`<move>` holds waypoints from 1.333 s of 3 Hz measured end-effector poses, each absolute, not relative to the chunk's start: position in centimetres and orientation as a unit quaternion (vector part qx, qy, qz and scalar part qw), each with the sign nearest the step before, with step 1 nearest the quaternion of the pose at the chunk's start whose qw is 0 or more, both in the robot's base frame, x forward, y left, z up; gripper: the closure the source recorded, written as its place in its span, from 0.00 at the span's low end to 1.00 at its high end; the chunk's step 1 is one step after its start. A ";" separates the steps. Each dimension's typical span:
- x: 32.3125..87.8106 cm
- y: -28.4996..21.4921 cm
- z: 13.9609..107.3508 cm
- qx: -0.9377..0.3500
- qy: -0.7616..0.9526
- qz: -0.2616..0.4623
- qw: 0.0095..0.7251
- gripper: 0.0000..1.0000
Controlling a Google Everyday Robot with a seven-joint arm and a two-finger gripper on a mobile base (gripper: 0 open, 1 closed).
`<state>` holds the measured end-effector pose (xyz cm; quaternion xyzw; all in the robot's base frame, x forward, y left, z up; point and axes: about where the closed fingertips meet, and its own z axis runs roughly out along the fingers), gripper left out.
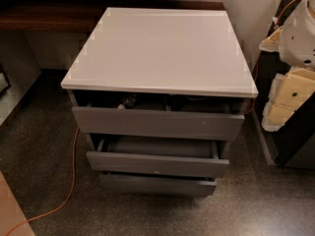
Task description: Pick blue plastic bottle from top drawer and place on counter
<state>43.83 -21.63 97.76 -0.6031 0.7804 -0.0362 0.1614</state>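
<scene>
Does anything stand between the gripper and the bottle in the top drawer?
Yes. The gripper hangs at the right edge, beside the counter. The top drawer is open only a little, so the counter covers most of it and leaves a narrow gap. The bottle itself cannot be made out inside.

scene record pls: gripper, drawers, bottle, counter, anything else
gripper: at the right edge of the view, beside the cabinet, off the counter
top drawer: pulled out slightly, narrow dark gap under the counter
blue plastic bottle: not made out; only dim shapes in that gap
counter: white top, bottle not on it
middle drawer: partly open
bottom drawer: partly open
orange cable: on the floor, left of the cabinet
</scene>
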 end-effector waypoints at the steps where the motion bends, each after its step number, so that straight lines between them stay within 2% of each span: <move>1: 43.8 -21.6 97.8 -0.603 0.780 -0.036 0.161 0.00; 4: 45.5 -20.8 90.6 -0.674 0.716 -0.019 0.181 0.00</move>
